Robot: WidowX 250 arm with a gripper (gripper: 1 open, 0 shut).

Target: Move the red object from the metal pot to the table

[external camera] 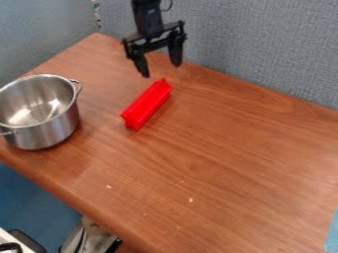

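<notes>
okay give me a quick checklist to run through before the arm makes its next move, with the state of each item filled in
1. Red bar out of the pot: ok, it lies flat on the table.
2. Pot empty: ok, only bare steel shows inside.
3. Gripper open and holding nothing: ok, fingers spread, nothing between them.
4. Gripper clear of the bar: ok, it hangs above and behind the bar's far end, not touching.
5. Bar safe from the table edge: ok, it sits well inside the tabletop.
6. Pot upright and steady: ok, it stands near the left edge, apart from the bar.
</notes>
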